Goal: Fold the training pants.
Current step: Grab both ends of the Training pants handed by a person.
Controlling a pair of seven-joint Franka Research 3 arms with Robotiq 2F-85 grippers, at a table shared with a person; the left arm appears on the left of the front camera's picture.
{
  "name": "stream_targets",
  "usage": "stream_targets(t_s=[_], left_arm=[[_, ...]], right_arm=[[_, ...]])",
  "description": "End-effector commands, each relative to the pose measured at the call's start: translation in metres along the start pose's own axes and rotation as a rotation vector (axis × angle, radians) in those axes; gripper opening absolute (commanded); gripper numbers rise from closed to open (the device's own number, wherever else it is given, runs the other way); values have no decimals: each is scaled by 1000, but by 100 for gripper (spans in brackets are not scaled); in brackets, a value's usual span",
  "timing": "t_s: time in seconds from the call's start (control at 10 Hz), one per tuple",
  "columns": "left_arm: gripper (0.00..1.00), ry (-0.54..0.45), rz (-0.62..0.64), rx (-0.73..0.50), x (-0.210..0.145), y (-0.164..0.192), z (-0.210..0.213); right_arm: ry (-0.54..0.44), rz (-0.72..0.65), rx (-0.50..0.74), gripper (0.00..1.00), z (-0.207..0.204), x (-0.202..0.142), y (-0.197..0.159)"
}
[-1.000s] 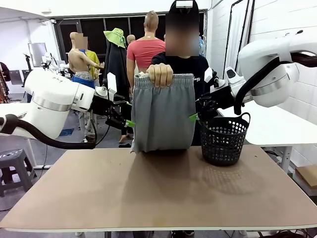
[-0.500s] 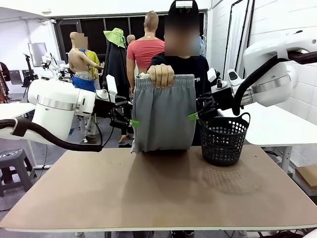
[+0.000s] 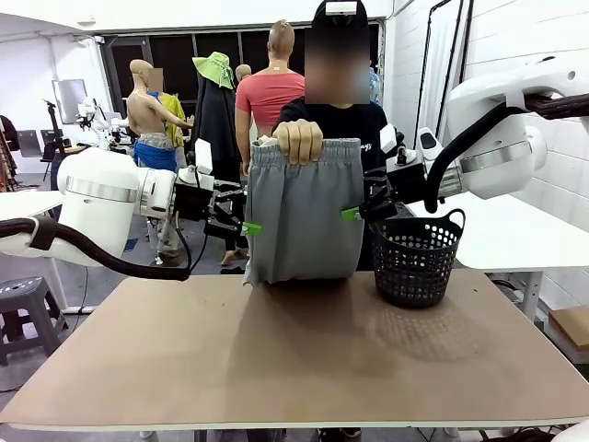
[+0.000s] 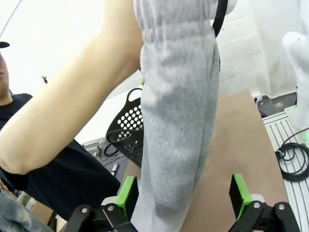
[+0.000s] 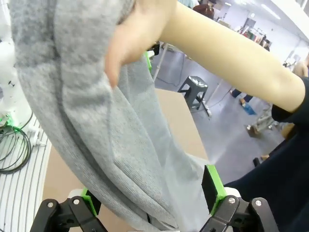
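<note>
A black mesh basket [image 3: 416, 269] stands upright on the right far part of the brown table [image 3: 294, 359]. A grey stool [image 3: 22, 300] sits on the floor at left. A white table [image 3: 515, 241] stands behind the basket.

White rounded arms [image 3: 101, 198], black left pincer [image 4: 183, 198] and right pincer [image 5: 150, 195], green pads [image 4: 240, 193], black cables [image 3: 110, 265], person's black tee [image 3: 373, 124]

the white left arm [image 3: 101, 198] reaches in level from the left. its black two-finger left gripper [image 3: 245, 226] with green pads points toward the middle, jaws spread wide. the white right arm [image 3: 497, 129] arches down from the upper right. its black right gripper [image 3: 357, 212] faces the other, slightly higher, jaws likewise parted. above and between them the person's hand [image 3: 299, 140] is clenched, knuckles toward the front camera, bare forearm [image 5: 231, 53] stretched out.
</note>
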State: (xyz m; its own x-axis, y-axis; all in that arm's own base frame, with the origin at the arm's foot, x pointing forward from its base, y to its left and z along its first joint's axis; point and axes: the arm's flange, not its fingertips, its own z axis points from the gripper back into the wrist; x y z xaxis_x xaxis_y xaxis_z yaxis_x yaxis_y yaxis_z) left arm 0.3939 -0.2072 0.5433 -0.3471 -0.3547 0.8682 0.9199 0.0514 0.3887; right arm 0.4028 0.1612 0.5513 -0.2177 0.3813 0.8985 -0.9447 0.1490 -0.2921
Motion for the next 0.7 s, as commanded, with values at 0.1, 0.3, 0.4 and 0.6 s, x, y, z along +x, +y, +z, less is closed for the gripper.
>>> stream_targets(t_s=[0.1, 0.3, 0.4, 0.6], left_arm=[[100, -41, -3, 17, 10, 8, -7], [100, -96, 17, 45, 14, 9, -11], [100, -112, 25, 47, 15, 10, -12], [100, -140, 15, 33, 18, 11, -14]], right_arm=[[-76, 32, 46, 100, -1, 8, 3], [-109, 35, 76, 100, 0, 14, 5], [-114, 36, 81, 100, -2, 16, 5], [-141, 30, 82, 100, -6, 21, 3]])
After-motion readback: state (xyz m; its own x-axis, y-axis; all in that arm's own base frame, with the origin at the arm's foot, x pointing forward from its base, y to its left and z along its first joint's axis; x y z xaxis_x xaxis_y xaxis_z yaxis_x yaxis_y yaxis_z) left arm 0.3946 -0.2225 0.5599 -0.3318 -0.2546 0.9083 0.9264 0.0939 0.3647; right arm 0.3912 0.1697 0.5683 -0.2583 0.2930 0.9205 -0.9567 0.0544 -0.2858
